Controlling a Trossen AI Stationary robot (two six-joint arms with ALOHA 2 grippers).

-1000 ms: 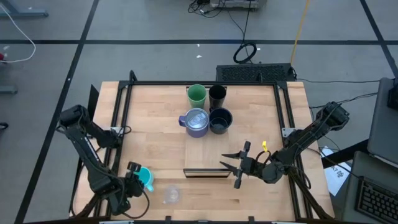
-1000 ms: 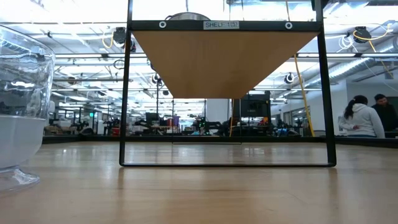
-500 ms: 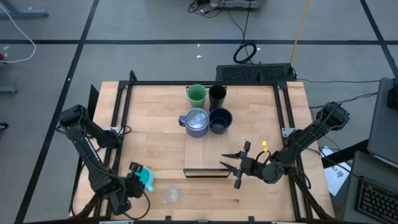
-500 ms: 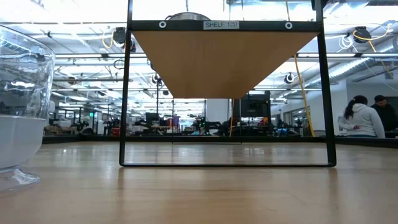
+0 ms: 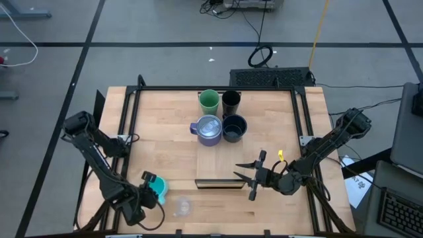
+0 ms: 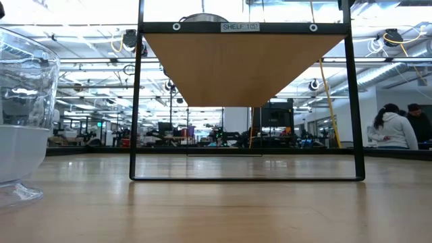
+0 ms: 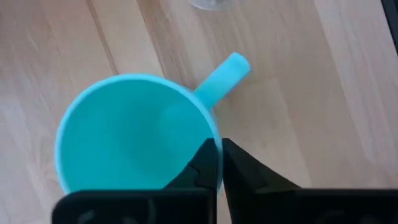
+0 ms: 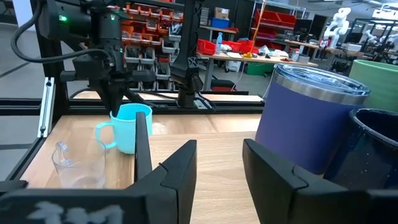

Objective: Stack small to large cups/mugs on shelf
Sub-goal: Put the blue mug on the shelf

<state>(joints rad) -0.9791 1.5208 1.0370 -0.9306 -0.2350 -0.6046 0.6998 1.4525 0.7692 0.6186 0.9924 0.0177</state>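
The cyan mug (image 5: 158, 192) stands upright near the table's front left corner, its handle (image 7: 221, 78) sticking out sideways. My left gripper (image 7: 221, 158) comes down on it and is shut on its rim. The clear glass (image 5: 182, 207) stands on its foot just to the mug's right. At the far middle, the green cup (image 5: 209, 101), black tumbler (image 5: 230, 101), lavender mug (image 5: 209, 130) and wide black mug (image 5: 234, 127) stand together. The shelf (image 6: 243, 67) shows from below in the low view. My right gripper (image 5: 246, 173) hovers open and level at the right. My left gripper pinches the cyan mug's rim (image 7: 214, 140) a little way round from the handle's root. One finger (image 7: 202, 168) is inside the mug and the other (image 7: 245, 174) outside. The fingers come from above, pointing steeply down. The mug stands upright with its base on the table (image 8: 127, 149).
Black frame rails (image 5: 125, 132) run along the table's sides and far edge. The shelf's black front frame is just left of my right gripper. In the low view, people (image 6: 395, 128) stand in the room far behind the table.
My left gripper has shifted slightly toward the table's right edge at the cyan mug and has shut on its rim. The mug has slid a little to the right with it. My right arm has kept still.
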